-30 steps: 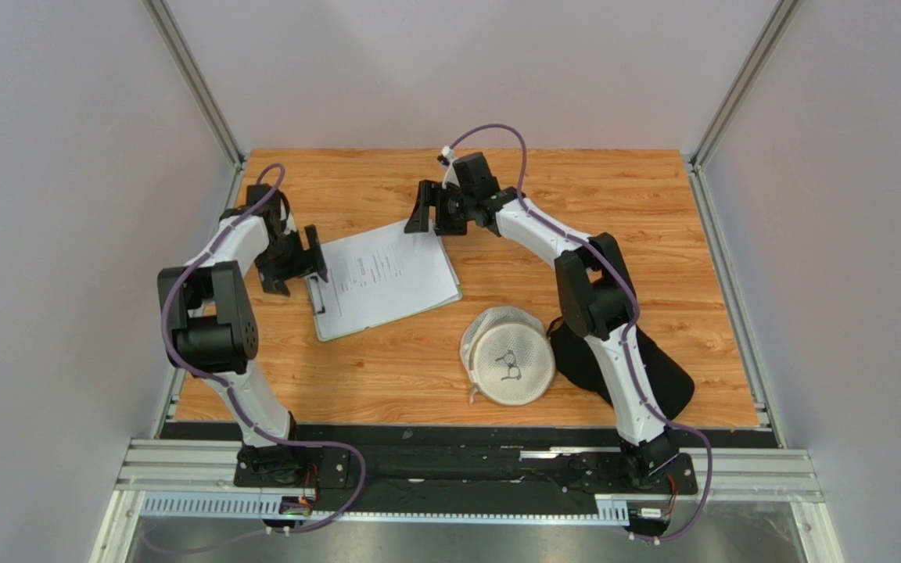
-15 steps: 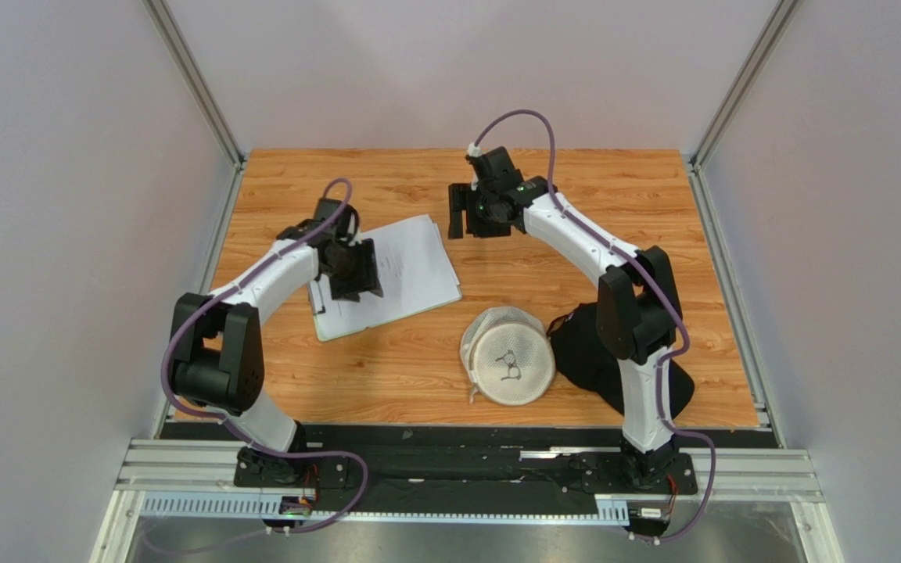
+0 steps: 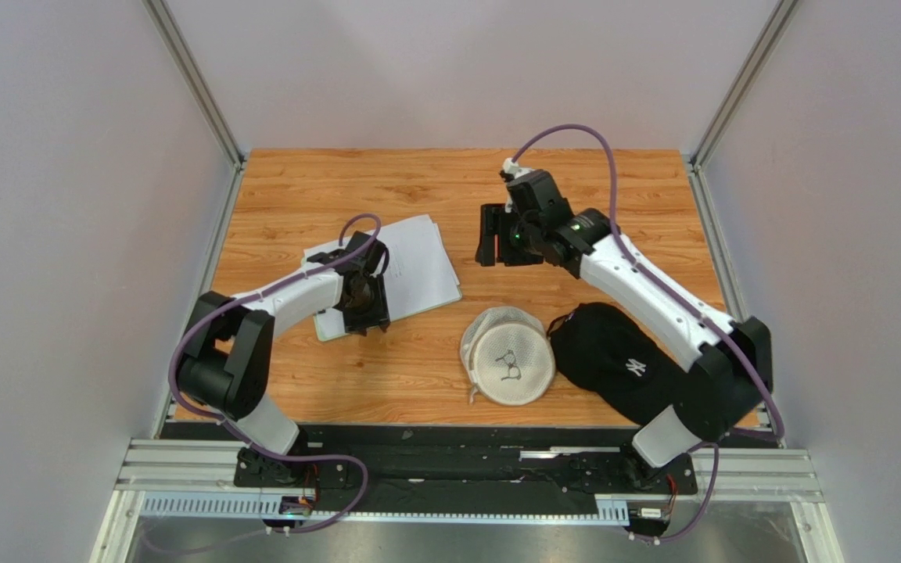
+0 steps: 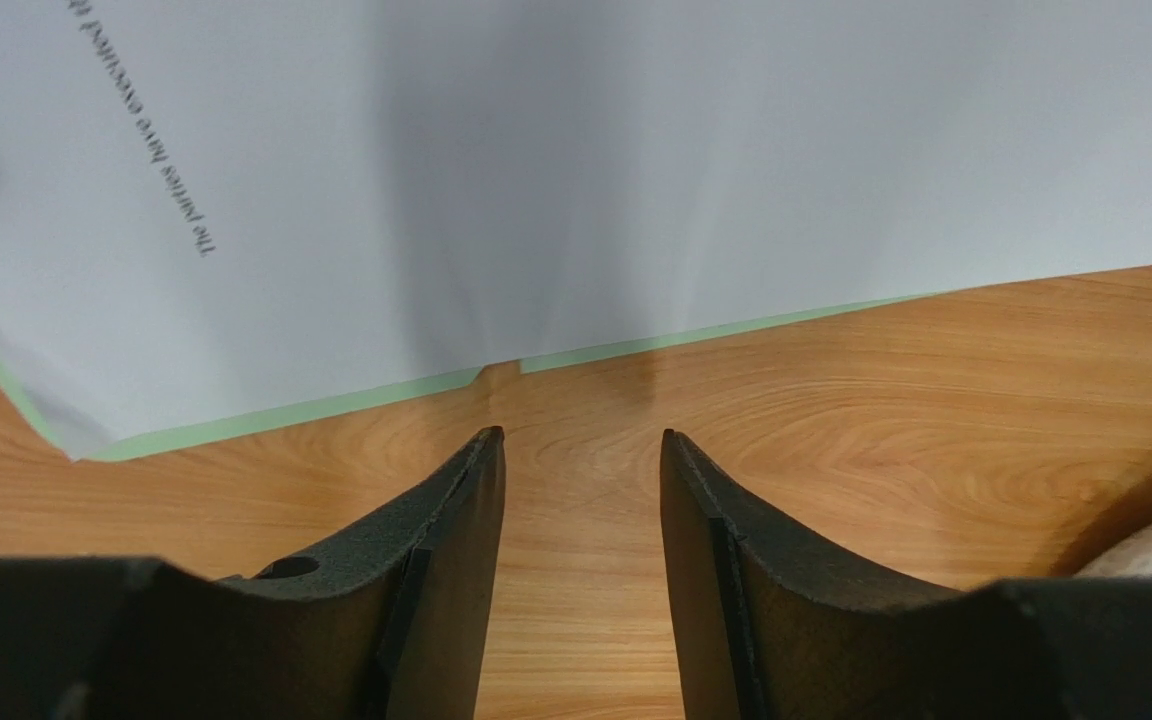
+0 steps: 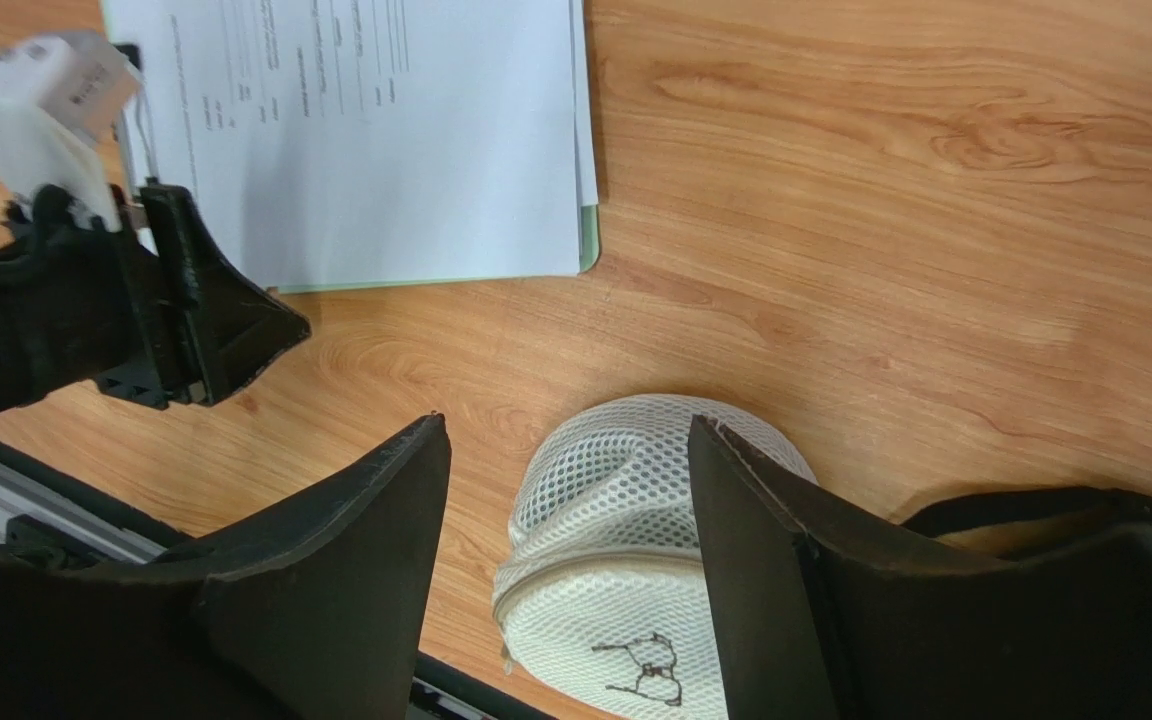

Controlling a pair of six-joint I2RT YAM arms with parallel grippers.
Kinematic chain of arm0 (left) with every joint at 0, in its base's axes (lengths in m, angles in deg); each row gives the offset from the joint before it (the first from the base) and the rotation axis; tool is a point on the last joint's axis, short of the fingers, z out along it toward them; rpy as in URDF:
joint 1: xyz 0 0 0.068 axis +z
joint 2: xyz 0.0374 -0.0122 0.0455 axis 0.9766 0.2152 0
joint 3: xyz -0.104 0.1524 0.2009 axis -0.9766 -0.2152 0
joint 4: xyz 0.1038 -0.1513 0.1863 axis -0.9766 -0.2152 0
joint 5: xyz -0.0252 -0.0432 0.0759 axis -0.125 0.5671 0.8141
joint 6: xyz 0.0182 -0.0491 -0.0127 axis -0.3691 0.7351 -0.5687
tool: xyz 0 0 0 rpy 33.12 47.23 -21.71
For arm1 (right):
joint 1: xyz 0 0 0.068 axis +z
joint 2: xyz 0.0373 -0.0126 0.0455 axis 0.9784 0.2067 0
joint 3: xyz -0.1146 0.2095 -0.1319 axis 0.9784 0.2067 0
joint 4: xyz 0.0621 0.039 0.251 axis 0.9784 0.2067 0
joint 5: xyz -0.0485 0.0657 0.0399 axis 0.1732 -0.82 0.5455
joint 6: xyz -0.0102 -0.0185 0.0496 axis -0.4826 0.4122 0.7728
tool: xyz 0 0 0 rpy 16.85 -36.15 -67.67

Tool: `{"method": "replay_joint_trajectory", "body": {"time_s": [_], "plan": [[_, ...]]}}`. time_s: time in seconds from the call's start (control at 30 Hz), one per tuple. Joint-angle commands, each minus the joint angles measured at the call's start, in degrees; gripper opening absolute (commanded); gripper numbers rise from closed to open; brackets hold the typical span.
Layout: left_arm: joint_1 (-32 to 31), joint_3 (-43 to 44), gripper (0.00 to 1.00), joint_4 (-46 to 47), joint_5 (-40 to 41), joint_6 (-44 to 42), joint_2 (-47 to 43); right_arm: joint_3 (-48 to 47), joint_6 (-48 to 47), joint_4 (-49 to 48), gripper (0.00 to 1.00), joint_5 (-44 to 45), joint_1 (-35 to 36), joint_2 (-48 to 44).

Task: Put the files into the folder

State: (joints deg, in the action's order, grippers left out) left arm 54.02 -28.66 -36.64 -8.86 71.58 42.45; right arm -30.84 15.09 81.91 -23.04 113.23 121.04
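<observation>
report on present state.

task items: the files [image 3: 420,258] lie as a stack of white sheets, the top one printed, on the light-green folder [image 5: 587,237]. the folder lies flat on the wood table [image 3: 303,188], left of centre. only a thin green margin of the folder shows past the sheets along its near long edge and at one corner. at that corner the sheet edges are slightly fanned.

left fingers [image 3: 366,314]: down low at the folder's near long edge. in the left wrist view both tips stand just short of the green margin, over bare wood. the folder and files lie straight ahead of them, near but not between them. a small notch in the margin sits in line with the left-hand tip. the fingers stand a moderate gap apart and hold nothing. whether the tips touch the table cannot be told.

right fingers [image 3: 489,238]: raised above the table, beyond the folder's right short edge and apart from it. in the right wrist view the files and folder lie ahead and to one side, well clear of the tips. the fingers are spread wide with nothing between them.

other items: a white mesh pouch [image 3: 508,355] lies on the table near the folder's near right corner, not touching it. a black cap [image 3: 614,358] lies just beside the mesh pouch, partly under the right arm.
</observation>
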Motion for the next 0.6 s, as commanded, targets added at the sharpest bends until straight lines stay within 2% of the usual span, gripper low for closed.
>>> {"method": "replay_joint_trajectory", "body": {"time_s": [0.0,0.2,0.4,0.53,0.57], "plan": [[0.17,-2.35,0.51,-2.19,2.73,2.82,-3.84,3.41,0.78,-1.75,0.63,4.23,-0.18,-7.55],[3.15,-5.34,0.52,-2.90,1.33,3.87,-3.94,6.58,1.04,-3.77,0.63,4.14,-0.18,-12.22],[11.68,-6.05,0.52,-3.08,-1.32,3.96,-3.68,7.20,-0.01,-4.30,0.63,4.93,-0.18,-13.20],[17.99,-0.62,0.52,-3.33,-1.22,1.51,1.75,7.64,-0.37,-5.44,0.63,4.93,-0.18,-12.93],[19.49,1.66,0.53,-4.21,-1.31,0.98,5.69,7.64,-0.71,-5.70,0.63,4.93,-0.18,-12.85]]}}
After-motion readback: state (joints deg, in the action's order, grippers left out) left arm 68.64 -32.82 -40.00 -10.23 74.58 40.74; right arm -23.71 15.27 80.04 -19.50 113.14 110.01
